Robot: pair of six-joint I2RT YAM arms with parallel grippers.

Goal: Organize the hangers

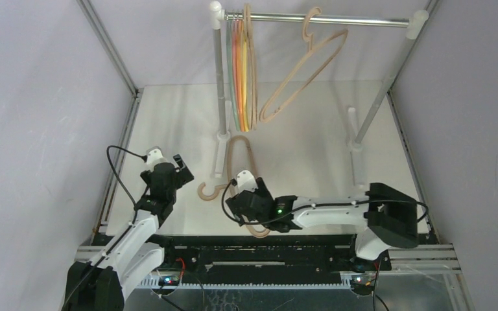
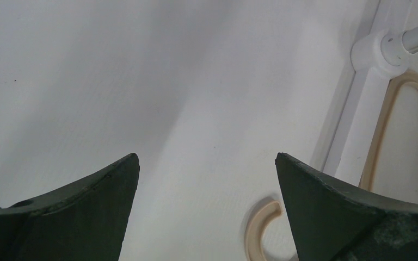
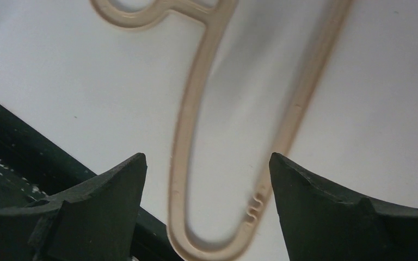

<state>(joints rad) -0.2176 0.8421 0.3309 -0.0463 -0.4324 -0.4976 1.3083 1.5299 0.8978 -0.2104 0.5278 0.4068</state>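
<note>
Worktop (image 1: 311, 155), lower centre: beige hanger (image 3: 184, 136) runs up-frame, near end under R jaws, apart; L jaws apart, farther.

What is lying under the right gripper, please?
Under the right gripper a beige hanger lies flat on the white table, its rounded end below the open fingers, not gripped. From above, the right arm hides the hanger's middle; its hook and ends show.

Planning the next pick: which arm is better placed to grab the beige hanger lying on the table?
Right. The right gripper hangs directly over the beige hanger, open jaws straddling its end; the left gripper, also open, is off to the side of it.
</note>
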